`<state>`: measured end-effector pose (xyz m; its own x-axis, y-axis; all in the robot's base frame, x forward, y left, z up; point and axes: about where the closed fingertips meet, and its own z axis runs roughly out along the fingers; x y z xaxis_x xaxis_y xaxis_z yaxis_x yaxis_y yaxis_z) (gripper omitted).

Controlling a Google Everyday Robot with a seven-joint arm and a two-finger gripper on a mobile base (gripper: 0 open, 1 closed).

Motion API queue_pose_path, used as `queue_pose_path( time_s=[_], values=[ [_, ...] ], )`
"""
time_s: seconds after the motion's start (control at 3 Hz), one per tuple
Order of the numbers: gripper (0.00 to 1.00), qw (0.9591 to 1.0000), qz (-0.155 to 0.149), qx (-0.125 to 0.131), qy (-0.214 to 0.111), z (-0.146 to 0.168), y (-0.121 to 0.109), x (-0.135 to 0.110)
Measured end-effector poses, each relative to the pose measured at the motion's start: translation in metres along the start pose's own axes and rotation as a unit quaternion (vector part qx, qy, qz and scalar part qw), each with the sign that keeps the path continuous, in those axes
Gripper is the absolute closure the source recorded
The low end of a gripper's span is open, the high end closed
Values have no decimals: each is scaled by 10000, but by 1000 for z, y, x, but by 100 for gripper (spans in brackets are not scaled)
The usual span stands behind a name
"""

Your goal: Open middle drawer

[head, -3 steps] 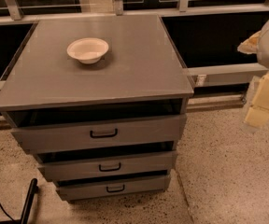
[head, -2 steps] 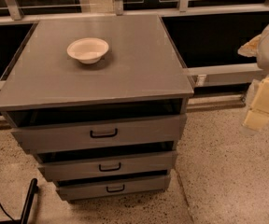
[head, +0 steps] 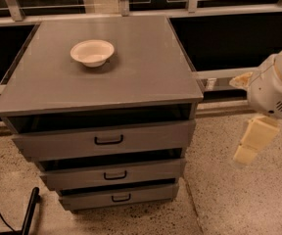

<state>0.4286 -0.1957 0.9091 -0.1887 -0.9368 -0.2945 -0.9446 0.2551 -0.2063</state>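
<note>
A: So, where does the middle drawer [head: 151, 170] sit?

B: In the front of the grey table [head: 131, 82], second of three fronts, between the taller top drawer [head: 155, 137] and the slimmer bottom drawer [head: 151, 194]. Its small black handle [head: 115, 175] is at the centre of the front, and a dark gap shows just above its upper edge.

A: And the claw [head: 246, 153]?

B: Off to the right of the table, well apart from it, higher than the drawer fronts. It hangs cream-coloured below the round white body of the arm [head: 275, 87], over the speckled floor [head: 239, 199]. It touches nothing on the table.

A: Released or clenched?

B: Released, though from this angle it reads as one pale block pointing down.

A: Anything on top of the table?

B: A white bowl [head: 92, 52], upright, toward the back left of the table's surface.
</note>
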Motion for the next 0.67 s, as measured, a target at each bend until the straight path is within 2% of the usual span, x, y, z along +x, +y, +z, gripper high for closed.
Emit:
queue_pose_path(
  time_s=[0.33, 0.67],
  values=[
    [0, 9997, -18, -118, -229, 29, 10, -2],
    [0, 9990, 1, -322, -294, 90, 25, -6]
  ],
)
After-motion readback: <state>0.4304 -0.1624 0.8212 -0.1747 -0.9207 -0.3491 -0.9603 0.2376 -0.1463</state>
